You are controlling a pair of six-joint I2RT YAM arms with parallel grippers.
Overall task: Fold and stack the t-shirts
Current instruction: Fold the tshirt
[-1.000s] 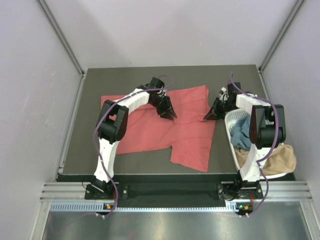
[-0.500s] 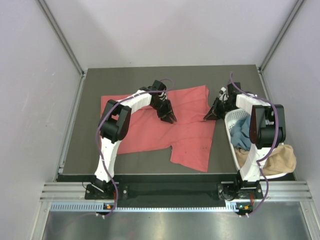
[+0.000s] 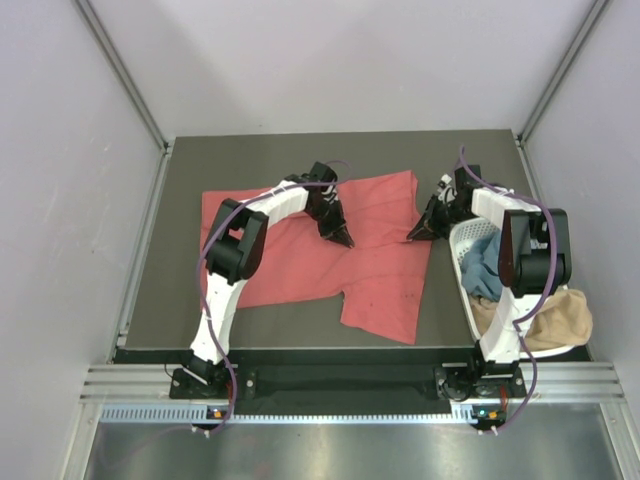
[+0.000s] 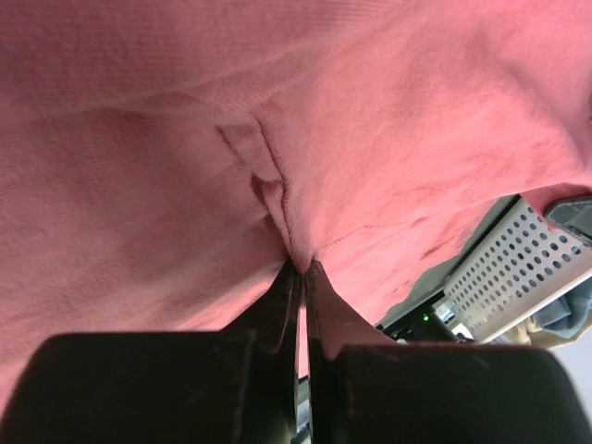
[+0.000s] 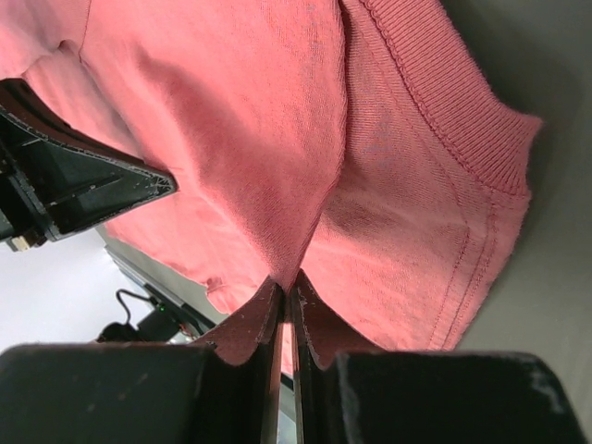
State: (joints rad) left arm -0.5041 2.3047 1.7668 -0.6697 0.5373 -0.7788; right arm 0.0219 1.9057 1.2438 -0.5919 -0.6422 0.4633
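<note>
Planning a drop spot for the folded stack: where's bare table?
Bare table: the far strip behind the coral shirt, the left strip beside it, the near-left corner. Crowded right: basket and right gripper at the shirt's edge.

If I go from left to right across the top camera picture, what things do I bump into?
Left fingers → right fingers → blue shirt → tan shirt. Both pairs of fingers pinch the red shirt, which spreads wide, so it has no single place.

Top camera overhead; wrist cameras close (both on coral-red shirt (image 4: 370,139)).
</note>
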